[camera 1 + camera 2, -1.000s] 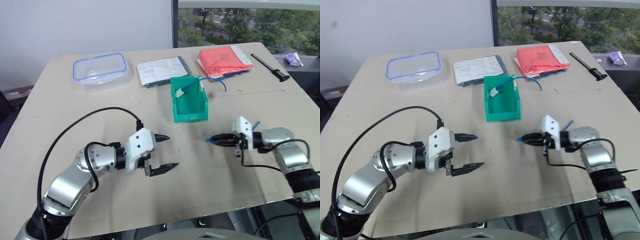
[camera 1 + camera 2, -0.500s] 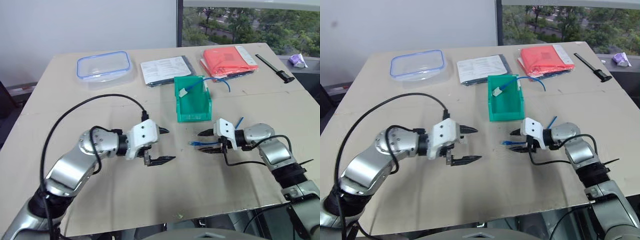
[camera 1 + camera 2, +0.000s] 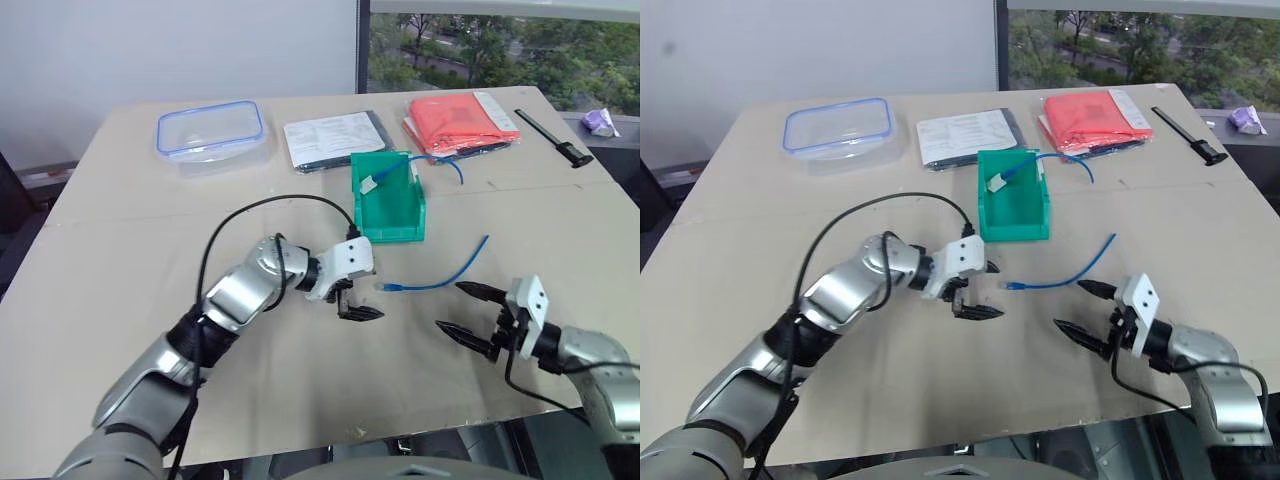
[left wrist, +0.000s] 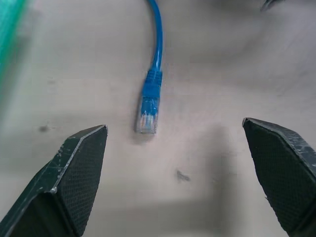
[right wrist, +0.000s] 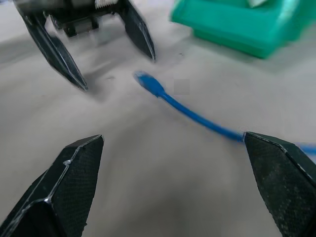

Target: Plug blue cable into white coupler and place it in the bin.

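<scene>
Blue cable (image 3: 440, 279) lying loose on table (image 3: 120, 300), in front of green bin (image 3: 388, 200), clear plug tip (image 4: 146, 122) pointing toward left gripper (image 3: 362, 293).

Left gripper hovering just beside that plug, fingers spread wide, gripping nothing.

Right gripper (image 3: 460, 310) sitting near table's front edge, apart from cable, fingers gaping wide, holding nothing.

Bin holding second blue cable with white block (image 3: 368, 184); its cable trailing over bin wall.

Printed sheet (image 3: 325, 138) lying behind bin, writing too small for reading. Red folder (image 3: 455, 120) and clear container (image 3: 210, 128) sitting at far edge.

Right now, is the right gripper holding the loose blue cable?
No. The blue cable lies loose on the table, apart from the open right gripper.
</scene>
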You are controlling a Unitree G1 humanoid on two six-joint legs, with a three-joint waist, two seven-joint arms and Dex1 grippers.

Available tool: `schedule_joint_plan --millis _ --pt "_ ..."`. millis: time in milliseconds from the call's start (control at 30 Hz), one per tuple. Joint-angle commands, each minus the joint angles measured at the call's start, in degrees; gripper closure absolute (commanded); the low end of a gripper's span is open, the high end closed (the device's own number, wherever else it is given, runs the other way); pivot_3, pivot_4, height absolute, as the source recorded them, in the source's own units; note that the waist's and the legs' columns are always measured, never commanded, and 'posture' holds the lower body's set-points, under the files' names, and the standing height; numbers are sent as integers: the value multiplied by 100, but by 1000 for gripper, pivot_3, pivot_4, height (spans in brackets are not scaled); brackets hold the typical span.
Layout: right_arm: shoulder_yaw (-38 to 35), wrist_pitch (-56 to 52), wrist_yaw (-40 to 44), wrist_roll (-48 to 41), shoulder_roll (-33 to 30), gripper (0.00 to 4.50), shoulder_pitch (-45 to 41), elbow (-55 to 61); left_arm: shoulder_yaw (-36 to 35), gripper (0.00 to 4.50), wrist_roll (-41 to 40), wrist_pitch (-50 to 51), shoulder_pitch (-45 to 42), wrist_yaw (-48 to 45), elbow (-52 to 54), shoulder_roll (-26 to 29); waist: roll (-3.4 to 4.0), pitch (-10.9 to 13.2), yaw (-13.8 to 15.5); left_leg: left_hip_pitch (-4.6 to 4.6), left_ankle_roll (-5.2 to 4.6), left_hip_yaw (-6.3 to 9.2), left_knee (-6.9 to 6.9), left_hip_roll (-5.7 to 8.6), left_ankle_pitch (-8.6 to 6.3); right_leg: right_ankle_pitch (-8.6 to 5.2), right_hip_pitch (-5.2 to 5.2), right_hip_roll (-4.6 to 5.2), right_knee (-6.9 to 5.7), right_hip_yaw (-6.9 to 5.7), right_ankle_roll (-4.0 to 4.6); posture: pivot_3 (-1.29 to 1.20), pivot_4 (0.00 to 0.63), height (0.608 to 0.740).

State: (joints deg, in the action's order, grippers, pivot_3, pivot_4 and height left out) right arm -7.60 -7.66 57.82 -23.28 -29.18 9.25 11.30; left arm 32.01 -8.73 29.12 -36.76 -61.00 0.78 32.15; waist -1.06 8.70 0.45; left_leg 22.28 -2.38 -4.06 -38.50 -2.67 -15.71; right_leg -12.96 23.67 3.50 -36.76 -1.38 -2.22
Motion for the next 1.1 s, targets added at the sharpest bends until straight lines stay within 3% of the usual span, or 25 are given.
schedule_joint_plan --millis 33,267,367,567,600,633,733,967,1100 --pt "-258 377 -74 -250 50 36 242 522 60 0 335 -500 -182 -30 -399 -243 -1 0 -5 -5 0 0 0 1 0 -2 -1 0 0 6 -1 0 150 740" --pt "-297 622 -55 -388 -10 36 674 736 11 0 596 -830 -137 -138 -715 -496 0 -2 47 -2 0 4 -1 4 0 -5 -7 -7 -4 10 8 0 150 740" --pt "-276 651 -56 -448 -16 0 723 808 -33 889 631 -900 -108 -202 -788 -545 0 -2 44 -2 0 2 -3 12 0 -6 -7 -7 -4 25 9 0 150 740" --pt "-260 664 -120 -454 -55 0 752 845 -70 3522 691 -1053 -64 -324 -923 -604 0 -2 39 -6 -1 4 -3 13 0 -6 -7 -9 -4 40 9 0 150 740" --pt "-257 645 -135 -457 -60 0 763 856 -68 3716 690 -1041 -47 -373 -901 -584 0 -2 39 -6 -1 4 -3 13 0 -6 -7 -9 -3 40 8 0 150 740" --pt "-245 588 -158 -459 -81 0 781 880 -80 4365 666 -1020 -26 -434 -861 -565 0 -2 39 -6 -1 4 -3 13 0 -6 -7 -11 -4 39 8 0 150 740" --pt "-163 -14 -424 -559 -176 0 881 1100 -252 4468 418 -810 30 -567 -685 -604 1 -2 37 -6 -1 5 -2 12 0 -6 -6 -13 -4 40 7 0 150 740" --pt "-319 -2493 -1122 -2896 -194 0 1213 1799 -1197 4468 -1200 1276 220 -341 57 -1389 -1 -1 43 10 -1 41 -8 10 0 -6 -3 -12 -4 37 8 0 150 740" --pt "-418 -2761 -1490 -3622 79 0 1002 1863 -1488 4468 -1756 2209 199 -149 230 -1580 -1 -1 10 14 -2 54 -17 15 0 -6 -5 -25 -5 48 8 0 150 740"
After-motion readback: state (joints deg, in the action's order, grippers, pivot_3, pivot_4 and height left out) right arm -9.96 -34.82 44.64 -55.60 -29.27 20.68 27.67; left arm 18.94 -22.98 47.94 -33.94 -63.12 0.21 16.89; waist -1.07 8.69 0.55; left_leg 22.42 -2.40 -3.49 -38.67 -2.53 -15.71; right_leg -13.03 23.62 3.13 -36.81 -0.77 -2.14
